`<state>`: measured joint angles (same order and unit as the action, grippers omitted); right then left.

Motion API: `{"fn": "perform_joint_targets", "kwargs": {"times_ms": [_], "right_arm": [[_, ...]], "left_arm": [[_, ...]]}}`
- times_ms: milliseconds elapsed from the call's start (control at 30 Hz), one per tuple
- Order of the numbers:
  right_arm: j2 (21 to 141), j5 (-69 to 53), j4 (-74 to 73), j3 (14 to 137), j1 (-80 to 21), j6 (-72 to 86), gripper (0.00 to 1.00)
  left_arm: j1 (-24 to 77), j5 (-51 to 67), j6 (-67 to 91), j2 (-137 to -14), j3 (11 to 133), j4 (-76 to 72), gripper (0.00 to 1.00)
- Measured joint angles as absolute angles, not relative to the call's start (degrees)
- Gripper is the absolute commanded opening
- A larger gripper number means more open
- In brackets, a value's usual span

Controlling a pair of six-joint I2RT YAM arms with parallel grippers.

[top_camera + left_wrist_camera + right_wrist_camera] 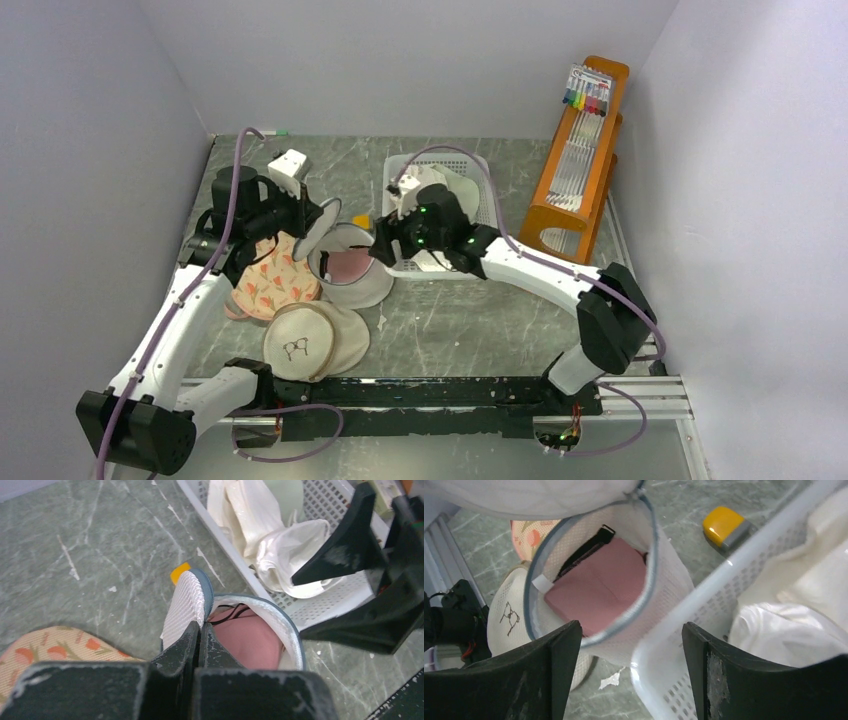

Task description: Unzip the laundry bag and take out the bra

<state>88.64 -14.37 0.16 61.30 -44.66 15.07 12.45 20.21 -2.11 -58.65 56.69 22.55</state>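
Observation:
The white mesh laundry bag (352, 270) lies unzipped in the middle of the table, its round lid flap (318, 225) lifted. My left gripper (308, 222) is shut on that flap (186, 605), holding it up. The pink bra (599, 582) with black straps (583, 551) lies inside the open bag (664, 580) and also shows as the bra (250, 635) in the left wrist view. My right gripper (383, 240) hangs open just right of the bag's mouth, above the bag's wall and the basket rim, with nothing between its fingers (556, 655).
A white perforated basket (400, 165) with white and pale-green garments (280, 545) stands to the right of the bag. A flower-patterned pad (272, 282) and a beige pouch with a glasses print (300, 340) lie at the left front. A small yellow object (723, 525) lies beside the basket. An orange rack (580, 150) stands at the back right.

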Motion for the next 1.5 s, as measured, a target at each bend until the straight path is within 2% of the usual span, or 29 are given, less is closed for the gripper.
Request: {"fn": "perform_joint_targets", "kwargs": {"times_ms": [200,300,400,433,467,500,567,600,633,700,800,967,1100,1200,1333,1500], "right_arm": [[93.3,-4.47,-2.96,66.72,-52.01,13.74,0.77],[94.06,0.43,-4.8,66.41,-53.45,13.89,0.75],[93.86,3.88,-5.06,64.66,-53.82,13.98,0.74],[93.58,4.82,-5.02,63.53,-53.87,14.06,0.74],[93.08,5.58,-4.99,62.13,-53.89,14.15,0.74],[92.38,6.17,-5.04,60.53,-53.91,14.22,0.74],[91.0,6.96,-5.13,58.17,-53.93,14.35,0.74],[90.26,7.07,-4.97,57.1,-53.93,14.39,0.73],[89.52,7.11,-4.97,56.23,-53.98,14.48,0.73],[88.14,7.07,-4.8,55.11,-54.04,14.55,0.74],[86.02,6.9,-3.73,54.43,-54.08,14.48,0.74],[82.94,6.66,-0.4,53.87,-54.08,14.04,0.74],[82.65,5.63,2.04,53.89,-54.13,13.85,0.74],[82.78,5.02,2.63,54.28,-54.13,13.85,0.74],[83.07,4.49,3.4,54.96,-54.33,13.85,0.74],[83.07,4.49,3.62,54.96,-54.5,13.85,0.74]], "left_arm": [[11.92,22.2,-0.43,-59.05,56.75,22.72,0.08],[11.77,20.8,0.49,-59.68,57.76,23.53,0.15],[11.66,15.84,1.43,-61.17,61.08,24.29,0.26],[11.64,14.35,1.58,-62.06,62.0,24.36,0.33],[11.62,12.1,1.76,-63.05,63.48,24.6,0.43],[11.62,8.82,1.85,-64.25,65.12,24.73,0.57],[11.53,1.93,1.72,-66.78,67.77,24.82,0.74],[11.46,-2.68,2.11,-68.36,69.19,25.23,0.91],[11.38,-6.13,2.17,-69.73,70.19,25.58,0.99],[11.25,-12.19,2.39,-72.14,71.92,27.49,1.0],[11.03,-14.57,2.85,-71.68,70.83,29.65,1.0],[11.0,-6.37,4.56,-59.4,58.65,26.7,1.0],[11.03,3.4,6.09,-53.49,49.06,23.38,0.92],[11.03,9.13,6.35,-56.12,46.48,22.55,0.85],[11.03,12.95,6.22,-61.56,46.0,22.72,0.85],[11.03,12.12,6.39,-63.77,46.02,23.07,0.85]]}}
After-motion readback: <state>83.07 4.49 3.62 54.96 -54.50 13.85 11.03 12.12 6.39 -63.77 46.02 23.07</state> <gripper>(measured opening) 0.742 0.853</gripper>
